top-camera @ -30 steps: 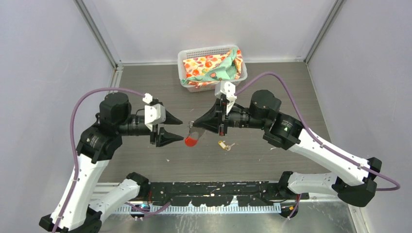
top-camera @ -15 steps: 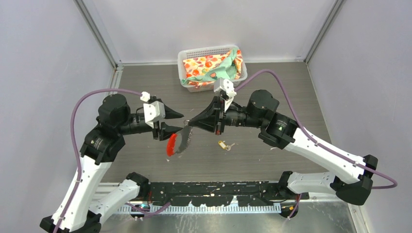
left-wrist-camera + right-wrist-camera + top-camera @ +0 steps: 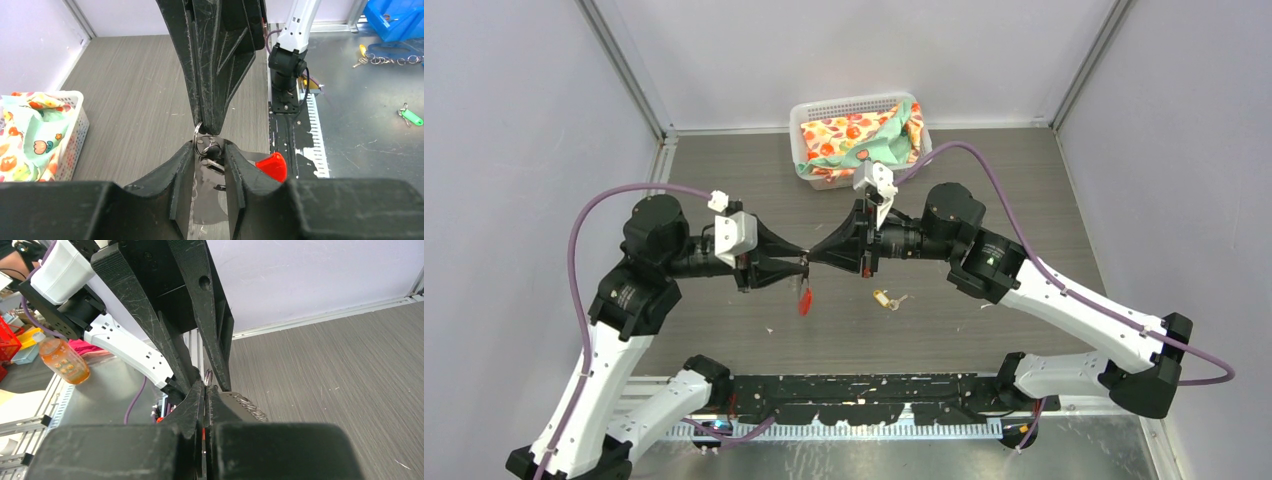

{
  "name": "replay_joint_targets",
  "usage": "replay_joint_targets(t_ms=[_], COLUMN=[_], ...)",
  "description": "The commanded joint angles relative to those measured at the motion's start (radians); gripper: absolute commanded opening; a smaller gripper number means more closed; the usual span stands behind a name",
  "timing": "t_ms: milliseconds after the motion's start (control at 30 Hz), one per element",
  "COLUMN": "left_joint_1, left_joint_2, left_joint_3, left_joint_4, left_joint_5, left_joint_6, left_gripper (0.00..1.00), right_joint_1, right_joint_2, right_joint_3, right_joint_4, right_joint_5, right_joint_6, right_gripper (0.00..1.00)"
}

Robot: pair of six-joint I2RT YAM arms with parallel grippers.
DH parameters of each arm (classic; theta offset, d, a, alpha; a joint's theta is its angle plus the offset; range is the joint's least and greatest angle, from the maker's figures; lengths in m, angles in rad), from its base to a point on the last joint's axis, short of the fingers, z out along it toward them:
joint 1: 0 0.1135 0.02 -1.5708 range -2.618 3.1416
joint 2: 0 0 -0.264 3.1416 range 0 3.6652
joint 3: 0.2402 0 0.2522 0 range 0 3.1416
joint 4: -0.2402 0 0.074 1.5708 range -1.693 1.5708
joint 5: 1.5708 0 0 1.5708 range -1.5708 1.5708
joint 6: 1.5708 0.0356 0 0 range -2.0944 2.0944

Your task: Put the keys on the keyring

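Top view, read from the arm bases outward. A black mounting rail (image 3: 874,386) carries both arms at the near edge of the grey wood-grain table (image 3: 984,180). Just beyond it, right of centre, the yellow key (image 3: 882,298) tag lies flat on the table with its small silver key (image 3: 900,299) beside it, well apart from either gripper. To its left the keyring (image 3: 805,288) hangs in the air, its red tag (image 3: 804,301) dangling lowest, above the table. Directly over the tag the left gripper (image 3: 801,261) and right gripper (image 3: 813,258) meet tip to tip at mid-table. In the right wrist view the right fingers (image 3: 192,407) are pressed together on the top of the silver loop. In the left wrist view the left fingers (image 3: 182,185) are drawn close about the same loops with a narrow gap between them; whether they pinch the metal cannot be told. A small silver piece (image 3: 214,165) hangs below the loops between the left fingers; whether it is the black-headed key cannot be told. Farthest back, against the rear wall, a white basket (image 3: 819,108) holds a flower-printed cloth (image 3: 854,135).
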Motion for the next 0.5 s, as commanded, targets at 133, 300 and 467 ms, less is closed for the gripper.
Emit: replay_joint_targets(t_ms=[133,300,467], left_joint_1=[-0.003,-0.003,-0.003], left_joint_2=[-0.011,-0.014,-0.006], left_joint_3=[-0.007,-0.008,0.0], left_joint_4=[-0.082,-0.095,-0.092], left_joint_5=[0.031,0.037,0.03], left_joint_6=[0.092,0.09,0.09], left_gripper=[0.3,0.28,0.18], right_joint_1=[-0.002,-0.004,-0.003], right_joint_2=[-0.021,-0.022,-0.022], right_joint_3=[0.031,0.035,0.036], right_joint_4=[0.078,0.081,0.081], right_joint_5=[-0.012,-0.016,-0.02], right_joint_6=[0.019,0.027,0.033], right_gripper=[0.01,0.01,0.01])
